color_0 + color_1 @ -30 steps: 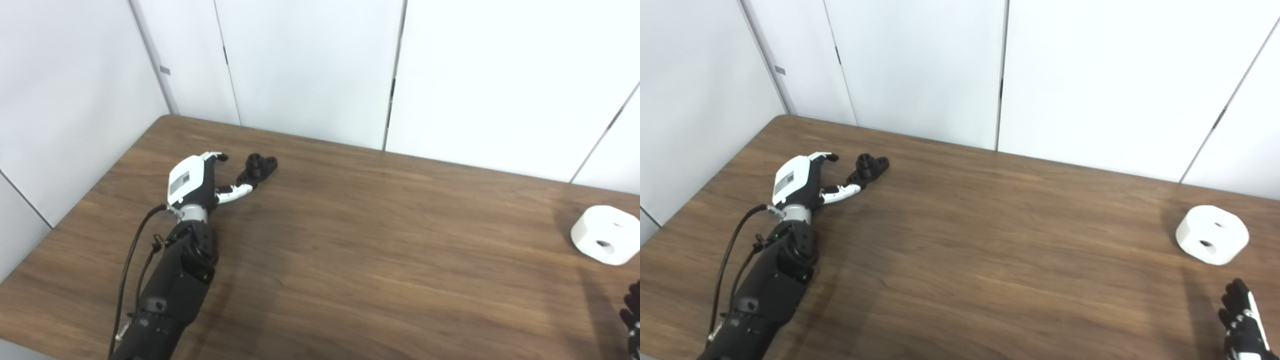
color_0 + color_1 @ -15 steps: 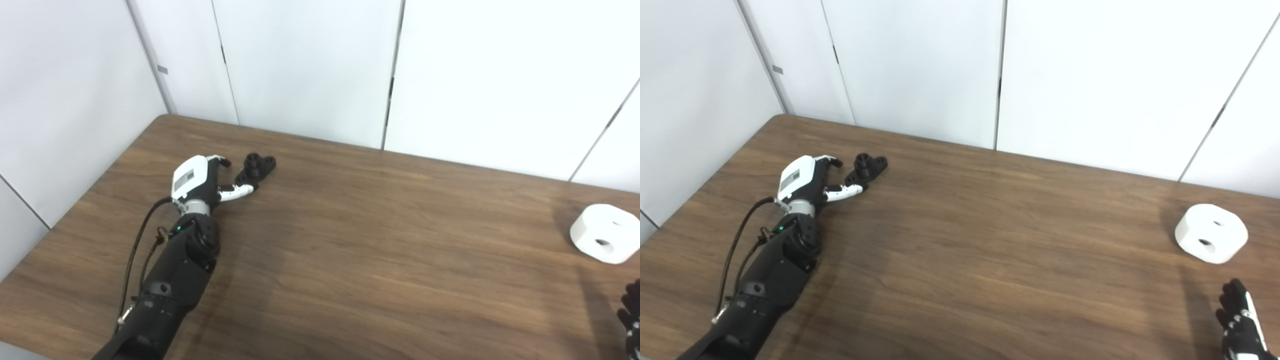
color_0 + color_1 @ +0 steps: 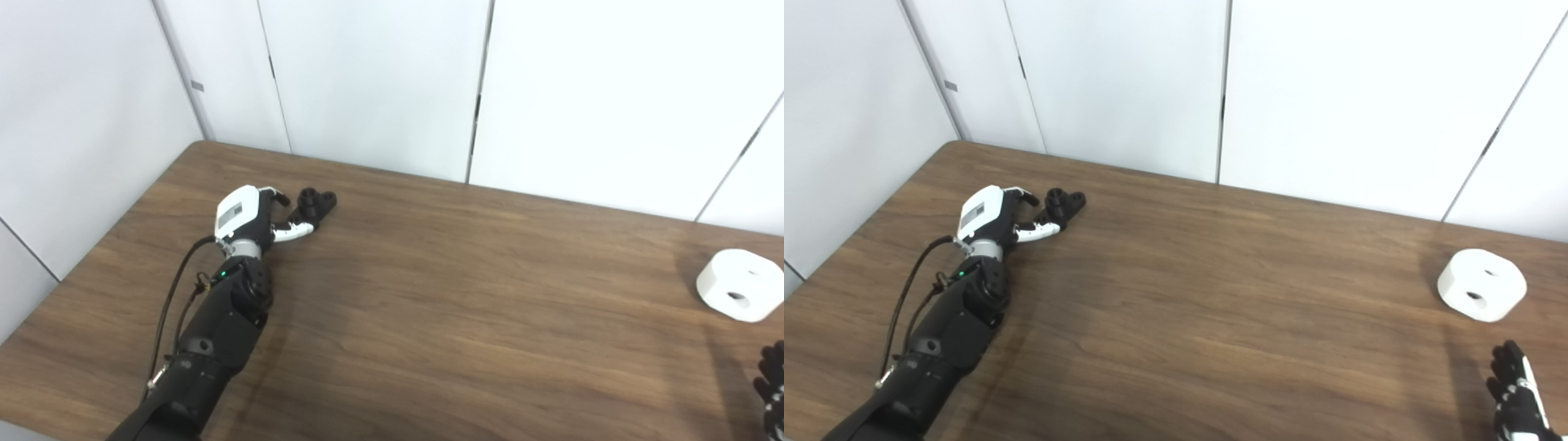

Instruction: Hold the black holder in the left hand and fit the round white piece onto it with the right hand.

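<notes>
Left eye view
Left hand: fingers spread, reaching at the black holder, thumb touching its near end, nothing gripped.
Black holder: lying on the wooden table, far left.
Round white piece: on the table, far right.

Right eye view
Right hand: fingers spread, empty, near the white piece, apart from it.

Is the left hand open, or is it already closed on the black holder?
Open. The left hand has its fingers spread beside the black holder, which lies on the table, not gripped.
</notes>
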`<state>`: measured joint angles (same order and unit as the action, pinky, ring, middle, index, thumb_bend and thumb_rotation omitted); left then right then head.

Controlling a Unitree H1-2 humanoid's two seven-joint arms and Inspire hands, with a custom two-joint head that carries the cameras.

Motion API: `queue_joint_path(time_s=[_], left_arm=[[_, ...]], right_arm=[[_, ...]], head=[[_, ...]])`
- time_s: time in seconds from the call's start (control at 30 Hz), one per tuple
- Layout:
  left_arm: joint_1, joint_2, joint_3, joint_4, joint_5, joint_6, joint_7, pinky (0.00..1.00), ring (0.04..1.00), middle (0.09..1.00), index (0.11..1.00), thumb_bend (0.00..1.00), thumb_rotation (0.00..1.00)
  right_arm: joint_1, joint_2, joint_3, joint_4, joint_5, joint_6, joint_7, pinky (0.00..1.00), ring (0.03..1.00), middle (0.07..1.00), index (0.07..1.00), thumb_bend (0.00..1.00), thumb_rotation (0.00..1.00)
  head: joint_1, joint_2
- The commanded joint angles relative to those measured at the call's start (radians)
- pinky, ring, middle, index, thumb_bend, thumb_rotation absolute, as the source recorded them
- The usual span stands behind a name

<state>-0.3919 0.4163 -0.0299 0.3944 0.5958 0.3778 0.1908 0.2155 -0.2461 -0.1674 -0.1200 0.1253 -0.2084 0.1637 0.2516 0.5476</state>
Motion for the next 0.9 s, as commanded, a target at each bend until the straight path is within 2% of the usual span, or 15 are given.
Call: queue_joint_path(time_s=[0.0, 0.37, 0.67, 0.7, 0.73, 0.87], left_arm=[[-0.038, 0.024, -0.009, -0.025, 0.003, -0.027, 0.008, 0.95, 0.927, 0.858, 0.664, 0.83, 0.33], [-0.03, 0.014, -0.033, -0.029, -0.012, -0.051, 0.014, 0.94, 0.915, 0.849, 0.63, 0.84, 0.3], [-0.021, 0.012, -0.04, -0.032, -0.008, -0.057, 0.027, 0.94, 0.91, 0.842, 0.584, 0.8, 0.23], [-0.02, 0.011, -0.039, -0.03, -0.009, -0.06, 0.031, 0.94, 0.906, 0.834, 0.529, 0.64, 0.14], [-0.02, 0.01, -0.039, -0.028, -0.009, -0.062, 0.034, 0.95, 0.904, 0.83, 0.51, 0.58, 0.11], [-0.017, 0.013, -0.043, -0.014, -0.013, -0.08, 0.047, 0.95, 0.896, 0.81, 0.489, 0.52, 0.07]], right_arm=[[0.056, 0.053, 0.028, 0.054, 0.004, -0.004, -0.01, 1.0, 1.0, 0.987, 1.0, 0.6, 1.0], [0.053, 0.049, 0.028, 0.066, 0.009, -0.021, -0.004, 1.0, 1.0, 0.977, 1.0, 0.57, 1.0], [0.055, 0.046, 0.027, 0.054, 0.008, -0.003, -0.006, 1.0, 1.0, 0.986, 1.0, 0.58, 1.0], [0.054, 0.046, 0.027, 0.055, 0.007, -0.004, -0.006, 1.0, 1.0, 0.988, 1.0, 0.58, 1.0], [0.053, 0.047, 0.027, 0.056, 0.006, -0.004, -0.007, 1.0, 1.0, 0.987, 1.0, 0.58, 1.0], [0.052, 0.045, 0.028, 0.057, 0.006, -0.009, -0.005, 1.0, 1.0, 0.989, 1.0, 0.58, 1.0]], head=[[0.001, 0.001], [0.0, 0.006], [0.0, 0.01], [0.0, 0.01], [0.0, 0.01], [-0.001, 0.012]])
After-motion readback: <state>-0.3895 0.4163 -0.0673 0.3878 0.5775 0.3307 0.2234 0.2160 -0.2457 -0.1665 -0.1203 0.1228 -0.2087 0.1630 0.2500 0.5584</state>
